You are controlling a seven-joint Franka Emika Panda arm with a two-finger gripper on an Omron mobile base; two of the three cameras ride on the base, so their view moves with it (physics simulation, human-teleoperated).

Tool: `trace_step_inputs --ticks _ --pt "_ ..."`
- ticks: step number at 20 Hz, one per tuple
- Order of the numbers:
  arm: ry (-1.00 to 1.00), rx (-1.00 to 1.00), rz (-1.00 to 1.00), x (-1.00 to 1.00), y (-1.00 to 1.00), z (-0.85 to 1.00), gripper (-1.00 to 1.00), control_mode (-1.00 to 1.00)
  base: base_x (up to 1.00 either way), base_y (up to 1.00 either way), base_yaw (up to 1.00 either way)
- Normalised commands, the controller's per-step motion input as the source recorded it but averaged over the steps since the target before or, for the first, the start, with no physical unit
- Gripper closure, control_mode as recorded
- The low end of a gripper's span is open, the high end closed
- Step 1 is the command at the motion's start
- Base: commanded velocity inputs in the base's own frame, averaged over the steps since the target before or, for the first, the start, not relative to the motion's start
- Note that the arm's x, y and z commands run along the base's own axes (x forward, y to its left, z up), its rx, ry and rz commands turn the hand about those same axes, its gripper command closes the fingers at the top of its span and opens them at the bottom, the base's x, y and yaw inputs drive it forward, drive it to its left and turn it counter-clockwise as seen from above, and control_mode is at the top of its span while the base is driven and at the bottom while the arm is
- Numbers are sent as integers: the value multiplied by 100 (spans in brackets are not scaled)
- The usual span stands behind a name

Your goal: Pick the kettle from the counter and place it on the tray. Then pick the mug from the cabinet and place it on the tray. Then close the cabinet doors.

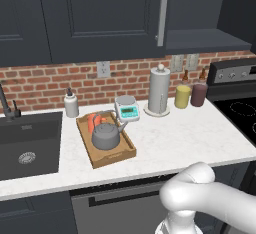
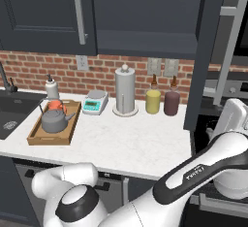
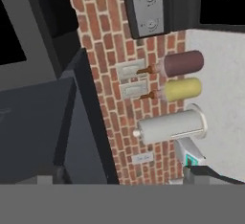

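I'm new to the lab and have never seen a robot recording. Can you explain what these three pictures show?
It is a simulated kitchen with a white robot arm on a base that can drive. Two pictures come from cameras on the base, behind the arm to its left and right. The third comes from a camera on the hand, so it looks rolled sideways.

On the white counter lies a wooden tray holding the grey kettle and the orange mug. Beside it are a small scale, a paper-towel roll, a yellow jar and a maroon jar. One cabinet door stands open at the right. The gripper is open and holds nothing.
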Motion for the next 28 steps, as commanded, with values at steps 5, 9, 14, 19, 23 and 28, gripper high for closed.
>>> trace_step_inputs --ticks 5,9,14,19,23,28 --pt "-4 0 0 0 0 61 -100 -100 0 0 0" --pt "-8 0 1 -6 0 62 -100 -100 0 0 0" --pt "-14 -5 4 -24 2 56 -100 -100 0 0 0" --pt "-10 -6 12 -39 24 38 -100 -100 0 0 0" --pt "-2 -9 17 -31 53 20 -100 -100 0 0 0" --pt "2 -11 11 -9 83 8 -100 -100 0 0 0"
